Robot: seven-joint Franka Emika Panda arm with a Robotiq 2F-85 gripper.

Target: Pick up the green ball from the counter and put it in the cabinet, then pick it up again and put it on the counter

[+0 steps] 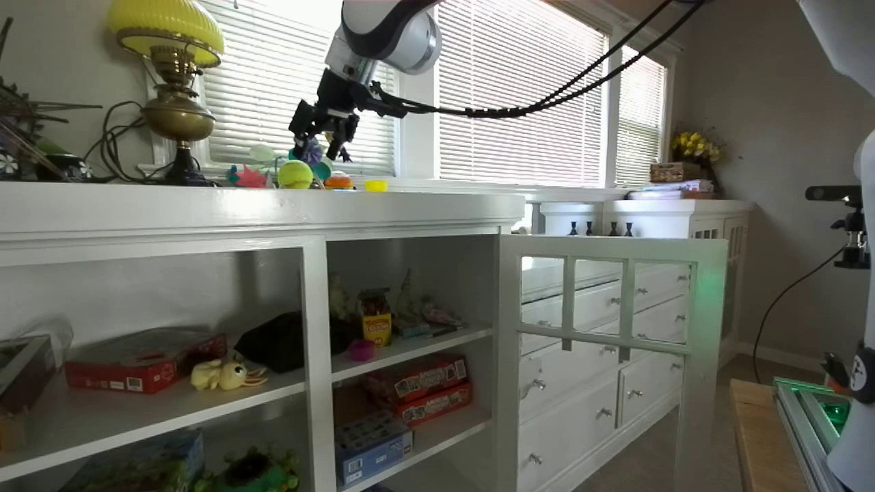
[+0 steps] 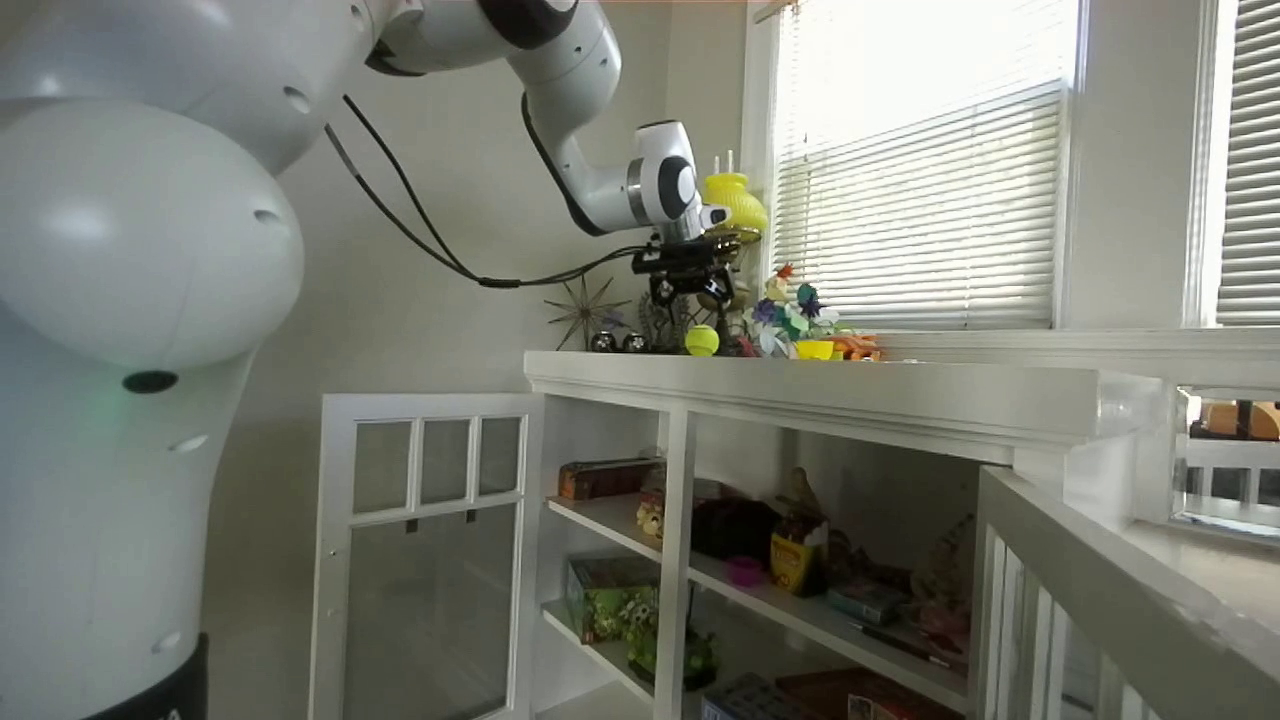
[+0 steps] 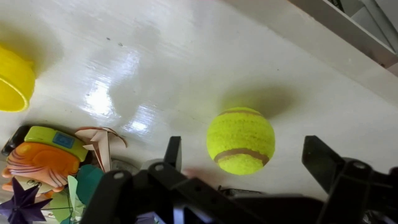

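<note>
You've got one green ball (image 3: pixel 241 137), one counter (image 1: pixel 260 205), one cabinet (image 1: pixel 316 383), one gripper (image 3: pixel 242 150) with two fingers (image 3: pixel 315 163); in the wrist view you also get one yellow cup (image 3: pixel 17 77), one orange toy (image 3: pixel 43 158), one purple star (image 3: pixel 21 204); in an exterior view you count one lamp (image 1: pixel 179 121), three sets of blinds (image 1: pixel 519 102), four small dark stands (image 1: pixel 589 229), two stacked red boxes (image 1: pixel 436 405), one blue box (image 1: pixel 374 445) just beside those, one yellow box (image 1: pixel 377 329), one plush toy (image 1: pixel 217 376), two black cables (image 1: pixel 499 112); in an exterior view you get two doors (image 2: pixel 437 508), two shiny dark spheres (image 2: pixel 635 343), one robot arm (image 2: pixel 300 60)
</note>
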